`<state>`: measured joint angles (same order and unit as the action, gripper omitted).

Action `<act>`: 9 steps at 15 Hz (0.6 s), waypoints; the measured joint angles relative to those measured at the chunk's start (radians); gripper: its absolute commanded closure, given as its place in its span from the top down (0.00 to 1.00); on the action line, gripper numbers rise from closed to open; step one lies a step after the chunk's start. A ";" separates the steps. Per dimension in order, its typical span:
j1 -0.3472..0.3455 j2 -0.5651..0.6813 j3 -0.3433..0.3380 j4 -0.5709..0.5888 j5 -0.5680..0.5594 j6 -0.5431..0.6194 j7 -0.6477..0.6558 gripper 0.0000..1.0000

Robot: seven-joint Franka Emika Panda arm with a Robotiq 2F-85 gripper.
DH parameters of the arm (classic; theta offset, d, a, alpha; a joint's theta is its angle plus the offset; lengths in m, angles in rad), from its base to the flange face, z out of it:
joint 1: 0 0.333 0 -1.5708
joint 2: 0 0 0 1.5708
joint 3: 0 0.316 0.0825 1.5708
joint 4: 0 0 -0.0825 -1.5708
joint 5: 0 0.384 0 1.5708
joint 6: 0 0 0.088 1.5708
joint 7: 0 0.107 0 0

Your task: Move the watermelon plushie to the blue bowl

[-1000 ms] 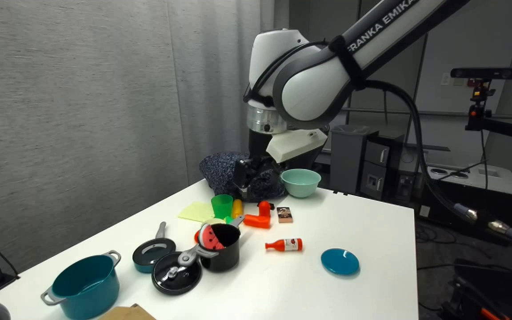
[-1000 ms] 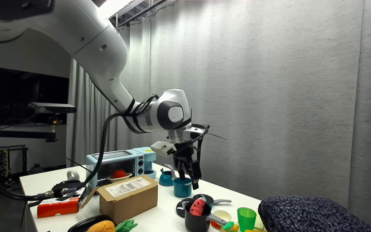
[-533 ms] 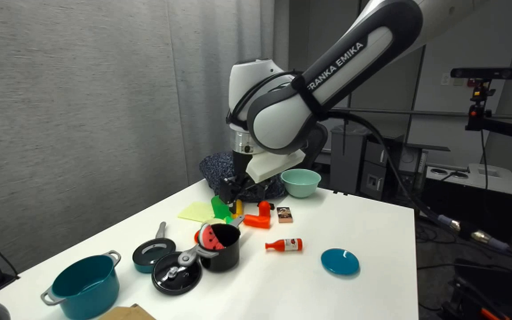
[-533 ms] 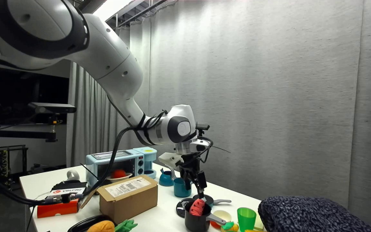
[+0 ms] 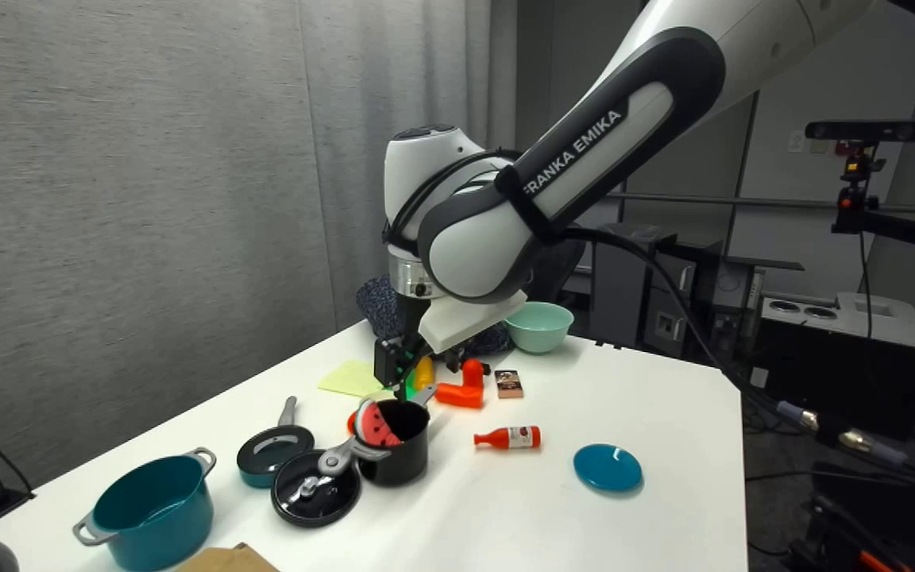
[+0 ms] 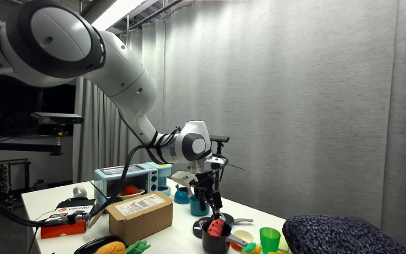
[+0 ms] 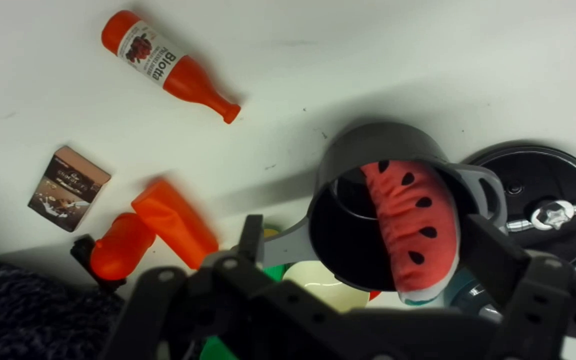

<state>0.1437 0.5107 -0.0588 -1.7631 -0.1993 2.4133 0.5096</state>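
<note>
Jaws, spread wide, gripping nothing, drop closer to watermelon plushie (image 7: 414,222) in black saucepan (image 7: 378,142) | pickup looks near | delivery to aqua bowl (image 5: 539,332) still ahead

Pot wall (image 7: 378,142) around watermelon plushie (image 7: 418,225), gap toward long handle (image 7: 290,244)

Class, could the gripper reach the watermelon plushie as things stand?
Probably yes: the gripper stands open near the uncovered black pot, and the watermelon plushie pokes above its rim, though the pot's wall may hinder the grasp.
</note>
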 measured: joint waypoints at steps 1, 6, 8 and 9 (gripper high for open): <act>0.000 0.000 -0.001 0.001 0.000 0.000 0.000 1.00; 0.000 0.004 -0.004 0.002 0.004 0.002 0.000 1.00; 0.000 0.018 -0.008 0.013 0.016 0.019 0.003 1.00; 0.000 0.030 -0.011 0.026 0.025 0.030 0.006 1.00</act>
<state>0.1433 0.5409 -0.0702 -1.7374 -0.1747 2.4437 0.5155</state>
